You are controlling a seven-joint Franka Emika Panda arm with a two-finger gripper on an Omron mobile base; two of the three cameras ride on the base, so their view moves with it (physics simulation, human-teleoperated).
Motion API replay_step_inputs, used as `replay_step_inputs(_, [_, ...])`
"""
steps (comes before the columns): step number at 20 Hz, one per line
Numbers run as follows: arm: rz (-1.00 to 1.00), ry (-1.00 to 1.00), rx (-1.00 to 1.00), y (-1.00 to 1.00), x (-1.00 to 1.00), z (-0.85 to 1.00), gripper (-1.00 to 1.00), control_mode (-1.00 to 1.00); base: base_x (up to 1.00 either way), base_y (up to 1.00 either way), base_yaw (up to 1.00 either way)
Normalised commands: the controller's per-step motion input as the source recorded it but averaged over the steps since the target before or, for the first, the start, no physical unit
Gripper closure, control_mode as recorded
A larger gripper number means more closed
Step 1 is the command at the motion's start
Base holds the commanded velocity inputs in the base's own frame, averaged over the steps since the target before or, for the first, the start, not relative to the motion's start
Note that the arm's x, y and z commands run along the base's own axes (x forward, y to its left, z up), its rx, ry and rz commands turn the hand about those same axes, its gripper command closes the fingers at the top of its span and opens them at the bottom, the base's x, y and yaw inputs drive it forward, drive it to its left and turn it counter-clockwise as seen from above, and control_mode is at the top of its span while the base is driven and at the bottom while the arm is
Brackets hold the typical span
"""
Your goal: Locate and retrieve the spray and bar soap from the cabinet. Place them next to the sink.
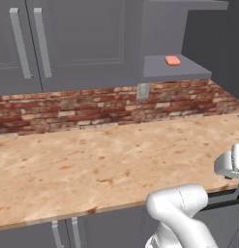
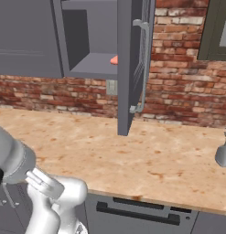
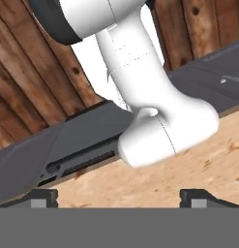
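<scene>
The bar soap (image 1: 172, 60), a small salmon-pink bar, lies on the grey shelf of the open cabinet (image 1: 176, 70). From the right base view only its edge (image 2: 114, 60) peeks past the open door. A pale grey bottle shape, seemingly the spray (image 2: 223, 153), stands on the counter at the right edge, partly cut off. My gripper (image 3: 121, 199) is open, its two dark fingertips (image 3: 43, 198) wide apart with nothing between them. It looks back over the counter's front edge at my own arm, far from the soap. The sink is out of view.
The cabinet's door (image 2: 132, 68) stands open, edge-on, and hangs out over the marble counter (image 1: 92, 160). A brick backsplash (image 1: 92, 109) runs behind it. Closed grey doors with silver handles (image 1: 22, 43) are to the left. My arm's elbow (image 1: 181, 206) rises at the counter's front edge.
</scene>
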Motion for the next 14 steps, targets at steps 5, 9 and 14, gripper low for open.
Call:
replay_step_inputs(5, [0.21,0.01,-0.01,0.32,0.42,0.2,-1.0,-1.0,0.0,0.0,0.0])
replay_step_inputs(9, [0.08,-0.07,-0.04,0.02,0.53,0.06,-1.0,-1.0,0.0,0.0,0.0])
replay_step_inputs(14, [0.01,-0.25,-0.05,0.08,0.42,0.05,-1.0,-1.0,0.0,0.0,0.0])
